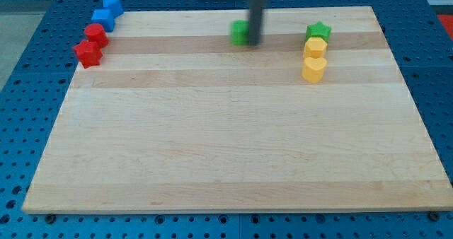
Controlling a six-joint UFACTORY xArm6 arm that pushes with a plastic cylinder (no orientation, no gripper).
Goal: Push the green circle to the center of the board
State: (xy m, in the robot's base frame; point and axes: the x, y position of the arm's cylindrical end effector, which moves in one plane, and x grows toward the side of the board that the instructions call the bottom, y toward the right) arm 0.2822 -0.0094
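Observation:
The green circle [240,32] sits near the top edge of the wooden board [233,147], a little right of the middle. My dark rod comes down from the view's top, and my tip [253,43] is right against the circle's right side, partly covering it. The rod looks slightly blurred.
A green star [318,32] with two yellow blocks, a hexagon-like one [315,49] and a heart-like one [313,69], stands at the upper right. Two blue blocks [112,6] [102,18] and two red blocks [95,35] [88,53] cluster at the upper left corner. Blue perforated table surrounds the board.

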